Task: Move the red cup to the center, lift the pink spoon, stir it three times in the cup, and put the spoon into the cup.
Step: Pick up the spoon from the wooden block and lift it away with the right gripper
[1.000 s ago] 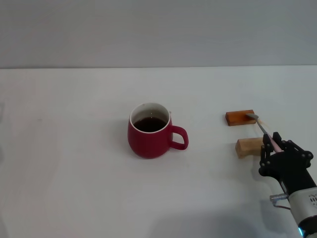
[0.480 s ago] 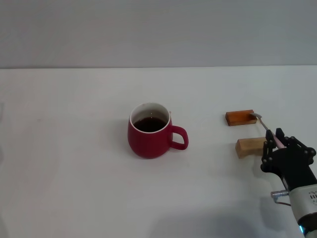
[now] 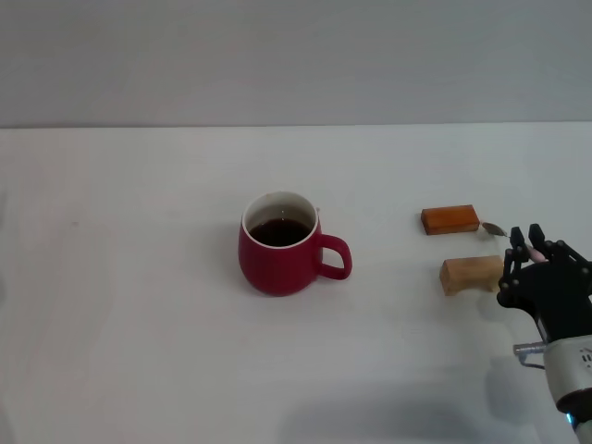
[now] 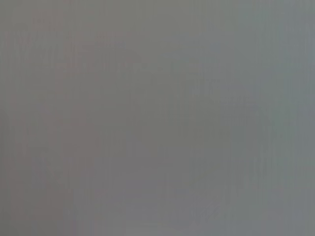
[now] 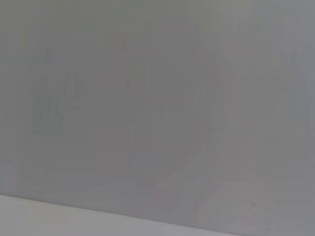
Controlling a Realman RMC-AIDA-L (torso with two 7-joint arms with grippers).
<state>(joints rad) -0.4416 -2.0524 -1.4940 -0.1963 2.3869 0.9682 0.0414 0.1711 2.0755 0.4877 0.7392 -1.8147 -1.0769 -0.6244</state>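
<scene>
The red cup stands upright near the middle of the white table, handle to the right, dark liquid inside. My right gripper is at the right edge, just right of the light wooden block. It is shut on the pink spoon, whose pink handle sits between the fingers and whose grey bowl sticks out toward the orange-brown block. The spoon is lifted off the blocks. The left gripper is out of view. Both wrist views show only blank grey.
The two blocks lie one behind the other at the right, well apart from the cup. Bare table lies between the cup and the blocks.
My right gripper has moved right with the spoon. The spoon's bowl has come off the orange-brown block and the spoon now sits more sideways in the fingers. The cup has not moved.
</scene>
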